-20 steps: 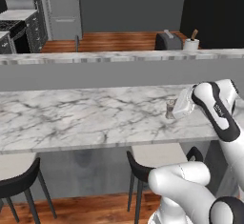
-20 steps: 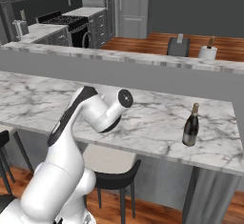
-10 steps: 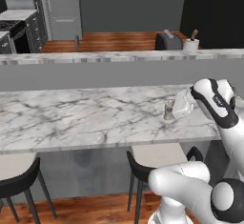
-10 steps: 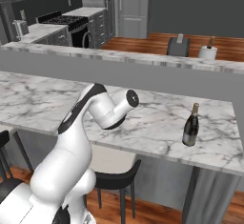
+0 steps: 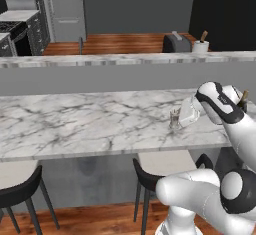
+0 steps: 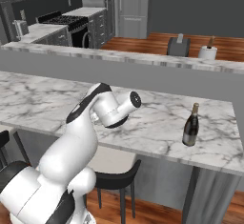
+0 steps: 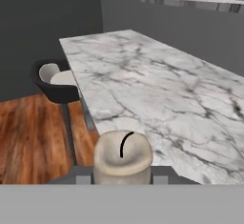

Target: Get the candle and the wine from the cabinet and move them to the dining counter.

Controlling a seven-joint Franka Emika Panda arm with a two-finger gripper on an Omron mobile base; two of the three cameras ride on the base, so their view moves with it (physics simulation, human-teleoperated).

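held: short beige-tan cylindrical candle (image 7: 123,157), upright with its axis vertical, pinched between the widely parted jaws of the dark two-finger gripper (image 7: 122,178) | below: white grey-veined marble dining counter (image 7: 167,99) – slab stretches toward 12 o'clock, near edge at 9 | placed: tall dark gold-necked wine bottle (image 6: 191,125) standing at 3 o'clock – well apart

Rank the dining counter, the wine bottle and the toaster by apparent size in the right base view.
1. The dining counter, by far the largest.
2. and 3. Unsure: the wine bottle looks taller, the toaster wider, and the toaster stands much farther from the camera.
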